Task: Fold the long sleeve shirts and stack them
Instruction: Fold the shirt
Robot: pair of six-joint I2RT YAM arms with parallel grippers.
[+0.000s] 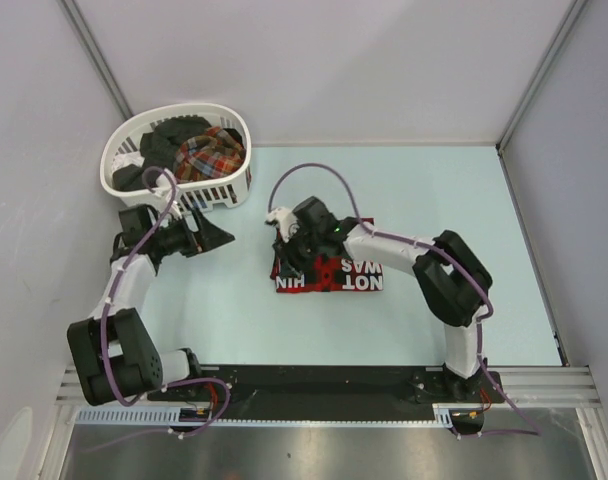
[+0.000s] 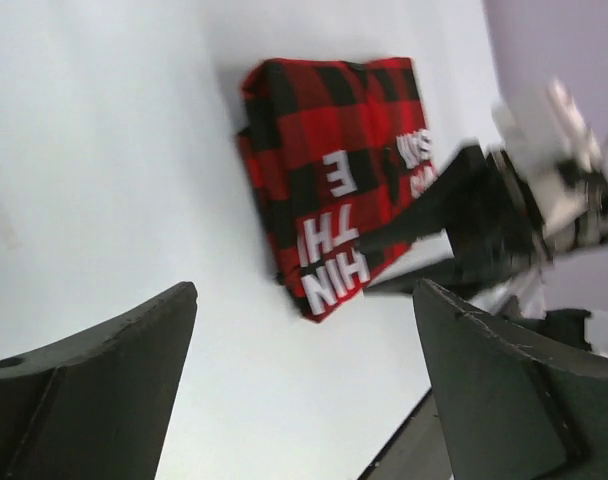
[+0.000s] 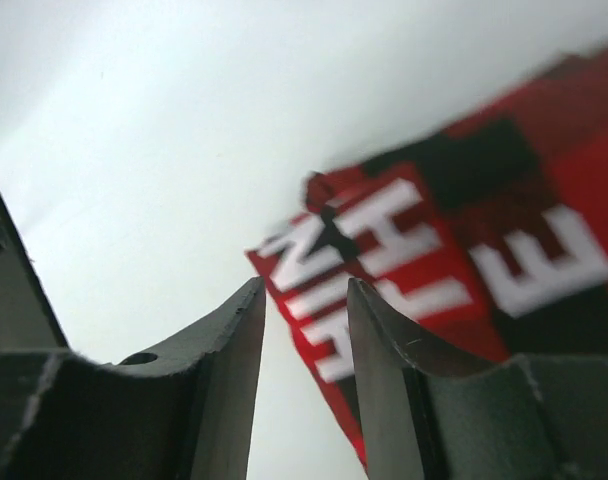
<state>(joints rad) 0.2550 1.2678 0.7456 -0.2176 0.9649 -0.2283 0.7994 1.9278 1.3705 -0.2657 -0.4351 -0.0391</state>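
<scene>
A folded red-and-black check flannel shirt (image 1: 352, 274) with white letters lies mid-table. It also shows in the left wrist view (image 2: 324, 150) and the right wrist view (image 3: 504, 200). My right gripper (image 1: 284, 260) hangs just over the shirt's left edge. Its fingers stand a narrow gap apart with nothing between them (image 3: 304, 285). My left gripper (image 1: 209, 236) is wide open and empty (image 2: 304, 290). It is held above bare table to the left of the shirt, beside the basket. A finer multicolour plaid shirt (image 1: 209, 150) lies in the basket.
The white slatted basket (image 1: 229, 190) stands at the back left and also holds dark clothes (image 1: 169, 140). Grey walls close the table on the left, back and right. The black arm rail (image 1: 324, 385) runs along the near edge.
</scene>
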